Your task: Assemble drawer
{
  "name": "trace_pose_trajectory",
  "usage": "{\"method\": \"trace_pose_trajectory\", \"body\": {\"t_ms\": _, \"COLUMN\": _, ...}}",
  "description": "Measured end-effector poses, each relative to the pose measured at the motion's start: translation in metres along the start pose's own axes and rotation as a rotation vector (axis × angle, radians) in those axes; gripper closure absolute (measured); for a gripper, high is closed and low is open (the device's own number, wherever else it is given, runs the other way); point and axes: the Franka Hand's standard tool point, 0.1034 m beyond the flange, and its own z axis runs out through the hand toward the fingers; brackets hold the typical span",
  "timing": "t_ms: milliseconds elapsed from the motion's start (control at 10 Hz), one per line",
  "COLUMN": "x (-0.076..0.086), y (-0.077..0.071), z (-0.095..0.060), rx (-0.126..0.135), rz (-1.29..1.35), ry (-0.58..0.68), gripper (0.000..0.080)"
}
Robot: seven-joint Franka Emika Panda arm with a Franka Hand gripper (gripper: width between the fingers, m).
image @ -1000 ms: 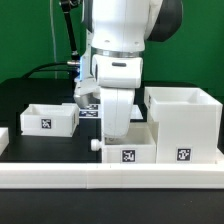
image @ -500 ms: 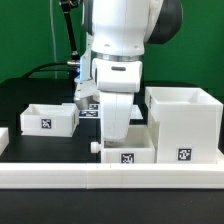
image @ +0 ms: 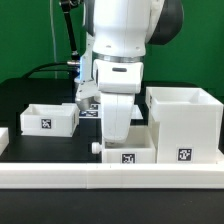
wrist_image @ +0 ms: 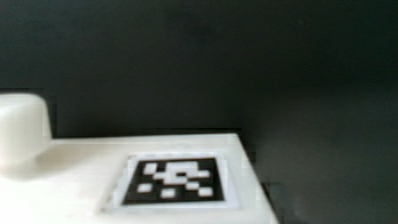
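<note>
The tall white drawer shell [image: 183, 125] stands at the exterior view's right. One shallow tray [image: 45, 120] sits at the left. The second tray [image: 125, 152], with a small knob [image: 96, 146] on its side, lies in front, against the shell. My gripper [image: 117, 138] reaches straight down into the back of this tray, and its fingertips are hidden behind the tray wall. The wrist view shows only a tagged white tray face [wrist_image: 178, 180] and a rounded white knob [wrist_image: 18, 130] over the black table. No fingers show there.
A long white border rail [image: 110, 178] runs along the front, just before the tray and shell. Another white rail piece [image: 3, 140] stands at the far left. Cables [image: 50, 70] hang behind the arm over the black table [image: 30, 95].
The hand has shifted very slightly down. The shell and the left tray have not moved.
</note>
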Motion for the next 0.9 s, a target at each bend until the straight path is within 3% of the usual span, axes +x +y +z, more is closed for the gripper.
{"method": "trace_pose_trajectory", "body": {"t_ms": 500, "x": -0.0010, "y": 0.0002, "z": 0.0000, "rx": -0.001, "rz": 0.002, "ry": 0.000, "gripper": 0.0758}}
{"method": "trace_pose_trajectory", "body": {"t_ms": 900, "x": 0.0004, "y": 0.0028, "z": 0.0006, "rx": -0.016, "rz": -0.048, "ry": -0.019, "gripper": 0.0758}}
